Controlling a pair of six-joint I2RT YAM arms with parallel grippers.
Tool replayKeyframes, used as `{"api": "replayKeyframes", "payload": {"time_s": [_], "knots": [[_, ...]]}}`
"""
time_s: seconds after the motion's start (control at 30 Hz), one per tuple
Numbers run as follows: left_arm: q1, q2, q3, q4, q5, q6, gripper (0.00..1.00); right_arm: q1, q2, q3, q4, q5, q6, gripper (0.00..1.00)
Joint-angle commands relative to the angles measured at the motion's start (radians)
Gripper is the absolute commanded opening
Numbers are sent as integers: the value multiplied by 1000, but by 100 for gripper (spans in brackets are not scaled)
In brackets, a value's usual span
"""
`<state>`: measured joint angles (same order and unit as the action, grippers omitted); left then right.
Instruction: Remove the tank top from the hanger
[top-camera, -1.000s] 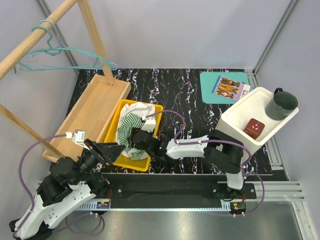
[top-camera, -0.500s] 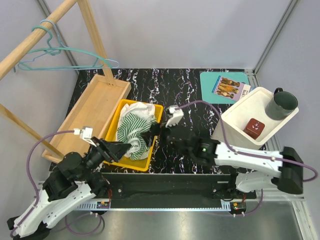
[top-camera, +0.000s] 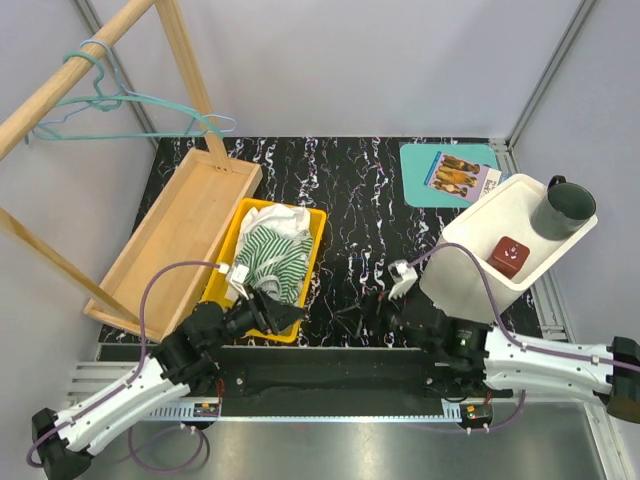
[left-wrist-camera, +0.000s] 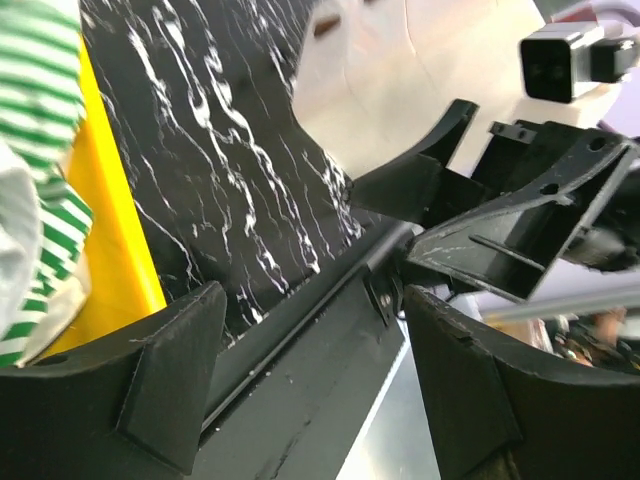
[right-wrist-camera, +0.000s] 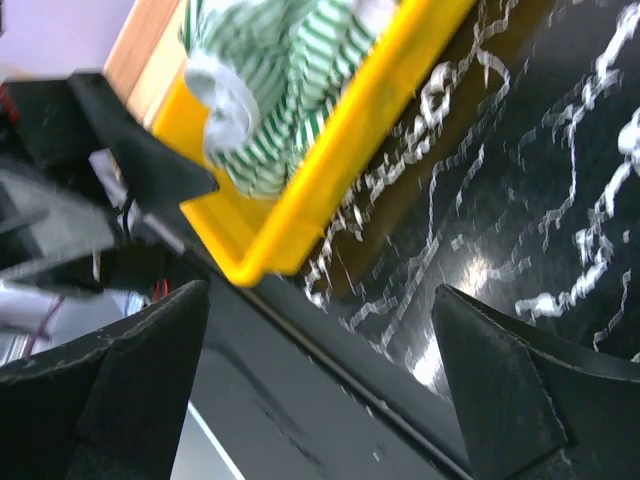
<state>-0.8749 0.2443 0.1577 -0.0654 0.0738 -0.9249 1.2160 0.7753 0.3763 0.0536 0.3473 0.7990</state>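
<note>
The green-and-white striped tank top (top-camera: 272, 253) lies crumpled in the yellow bin (top-camera: 314, 229), off the teal hanger (top-camera: 120, 112), which hangs bare on the wooden rail at the top left. The top also shows in the right wrist view (right-wrist-camera: 270, 80) and at the left edge of the left wrist view (left-wrist-camera: 30, 150). My left gripper (top-camera: 290, 318) is open and empty, low by the bin's near right corner. My right gripper (top-camera: 368, 308) is open and empty, over the black table right of the bin.
A wooden tray (top-camera: 178, 232) leans left of the yellow bin. A white tray (top-camera: 470, 235) at the right holds a dark green mug (top-camera: 561, 209) and a red block (top-camera: 510, 254). A teal mat with a picture card (top-camera: 450, 175) lies at the back right.
The right arm has pulled back from the bin toward the near edge. The right gripper moved right and up; the left gripper swung low. The tank top stays in the bin.
</note>
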Motion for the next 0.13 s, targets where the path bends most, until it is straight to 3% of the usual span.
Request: {"api": "replayKeyframes", "payload": {"time_s": [0.0, 0.1], "knots": [[-4, -59, -134, 321, 112, -55, 76, 4, -168, -176, 221, -53, 69, 100], [-3, -108, -232, 448, 178, -81, 77, 4, -293, -316, 406, -132, 56, 100]]}}
